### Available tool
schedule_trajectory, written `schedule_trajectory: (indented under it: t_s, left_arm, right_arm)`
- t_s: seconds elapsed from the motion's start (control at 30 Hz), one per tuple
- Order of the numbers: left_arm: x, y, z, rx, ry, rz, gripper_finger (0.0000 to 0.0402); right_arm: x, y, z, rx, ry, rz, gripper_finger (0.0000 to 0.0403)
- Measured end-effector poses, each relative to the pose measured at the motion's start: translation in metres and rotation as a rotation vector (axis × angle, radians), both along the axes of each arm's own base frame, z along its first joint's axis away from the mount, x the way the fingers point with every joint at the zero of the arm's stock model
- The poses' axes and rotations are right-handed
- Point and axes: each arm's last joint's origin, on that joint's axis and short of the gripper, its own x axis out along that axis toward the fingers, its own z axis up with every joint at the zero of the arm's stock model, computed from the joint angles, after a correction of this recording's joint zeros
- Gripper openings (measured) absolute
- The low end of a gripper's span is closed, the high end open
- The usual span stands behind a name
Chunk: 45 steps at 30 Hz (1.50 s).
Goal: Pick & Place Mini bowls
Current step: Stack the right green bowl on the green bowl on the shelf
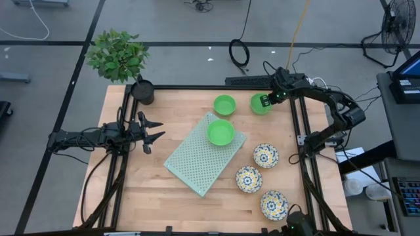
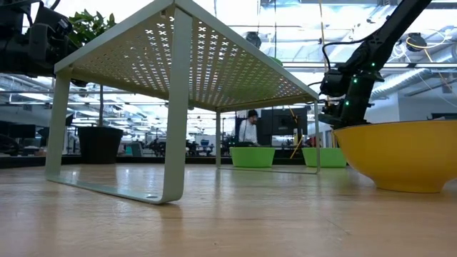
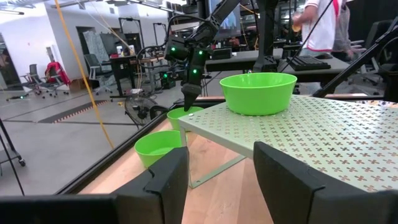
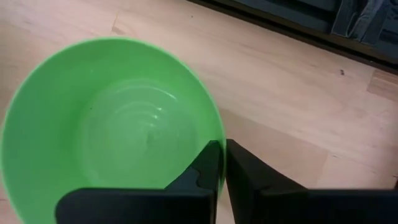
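Right pincer (image 1: 266,100) is pinched shut on the rim of 1 green bowl (image 1: 259,105) at the upper right of the worktop (image 1: 131,190), far from the open left pincer (image 1: 155,130).

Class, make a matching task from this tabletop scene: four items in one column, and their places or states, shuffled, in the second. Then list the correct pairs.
Column 1
1. green bowl on the mat
2. far-corner green bowl
3. left gripper
4. black plant pot

Column 2
A. jaws open, holding nothing
B. on the raised pale green perforated mat
C. at the table's far left corner
D. rim pinched by the right gripper

Pairs: 1-B, 2-D, 3-A, 4-C
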Motion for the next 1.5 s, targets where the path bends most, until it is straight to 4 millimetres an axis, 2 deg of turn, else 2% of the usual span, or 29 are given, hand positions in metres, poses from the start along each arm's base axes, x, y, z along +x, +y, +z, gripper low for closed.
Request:
schedule_trajectory:
  t_s: [0.23, 0.83, 1.5]
  left_arm:
    - [0.000, 0.000, 0.000, 0.000, 0.000, 0.000, 0.0182]
    - [0.000, 0.000, 0.000, 0.000, 0.000, 0.000, 0.0182]
    - [0.000, 0.000, 0.000, 0.000, 0.000, 0.000, 0.0182]
  right_arm:
    - [-0.003, 0.003, -0.007, -0.027, 0.043, 0.001, 0.0012]
    - [-0.003, 0.001, -0.008, -0.057, 0.051, 0.003, 0.0013]
    - [-0.005, 0.005, 0.017, -0.169, -0.005, 0.008, 0.0009]
